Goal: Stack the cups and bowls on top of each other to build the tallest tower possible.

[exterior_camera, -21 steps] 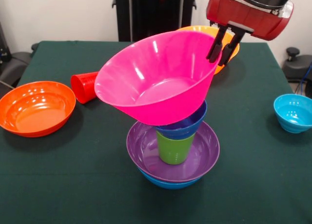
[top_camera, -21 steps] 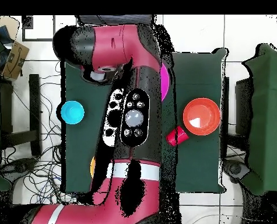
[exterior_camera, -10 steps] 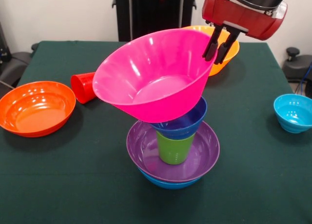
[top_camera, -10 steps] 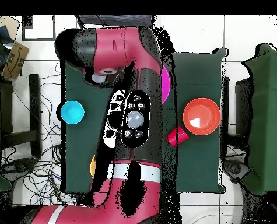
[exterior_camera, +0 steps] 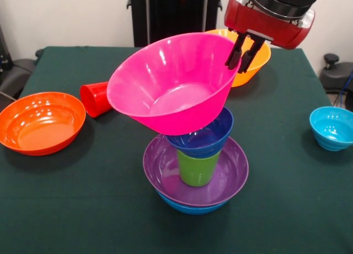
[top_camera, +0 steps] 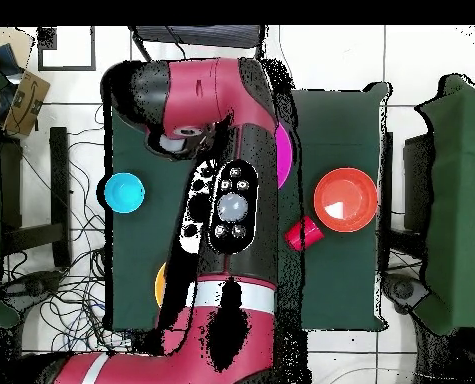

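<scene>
Pink bowl (exterior_camera: 174,85) shifted slightly toward 9 o'clock, tilted atop tower (exterior_camera: 196,154); rim at 2 o'clock pinched by gripper (exterior_camera: 240,54). Placement judged unfinished, release pending.

Arm (top_camera: 231,200) hiding most of tower from overhead, pink bowl (top_camera: 283,155) a sliver, blue bowl (exterior_camera: 190,207) mostly under purple bowl (exterior_camera: 196,174), yellow bowl partly seen.

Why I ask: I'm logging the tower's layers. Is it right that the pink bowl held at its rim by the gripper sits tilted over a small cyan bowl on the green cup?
Not quite. In the front view the gripper pinches the tilted pink bowl, but the bowl under it, on the green cup, is the small dark blue bowl. The cyan bowl sits apart.
</scene>
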### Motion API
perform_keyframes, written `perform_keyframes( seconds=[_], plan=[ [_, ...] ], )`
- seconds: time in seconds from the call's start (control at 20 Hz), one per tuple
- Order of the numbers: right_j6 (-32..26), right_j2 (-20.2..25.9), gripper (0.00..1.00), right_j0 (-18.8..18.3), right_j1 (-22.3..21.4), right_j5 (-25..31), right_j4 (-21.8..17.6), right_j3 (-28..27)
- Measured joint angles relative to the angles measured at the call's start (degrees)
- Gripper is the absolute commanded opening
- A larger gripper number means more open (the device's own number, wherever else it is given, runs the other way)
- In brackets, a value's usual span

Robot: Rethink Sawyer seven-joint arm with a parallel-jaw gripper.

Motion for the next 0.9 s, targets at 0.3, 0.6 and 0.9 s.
perform_keyframes(
  seconds=[0.3,0.6,0.9],
  plan=[
    [0.00,0.02,0.00,0.00,-0.57,-4.05,0.19,2.07],
    [0.00,0.03,0.00,0.00,-1.43,-7.72,0.56,3.31],
    [0.00,0.03,0.00,0.02,-1.45,-7.85,0.60,3.33]
  ],
)
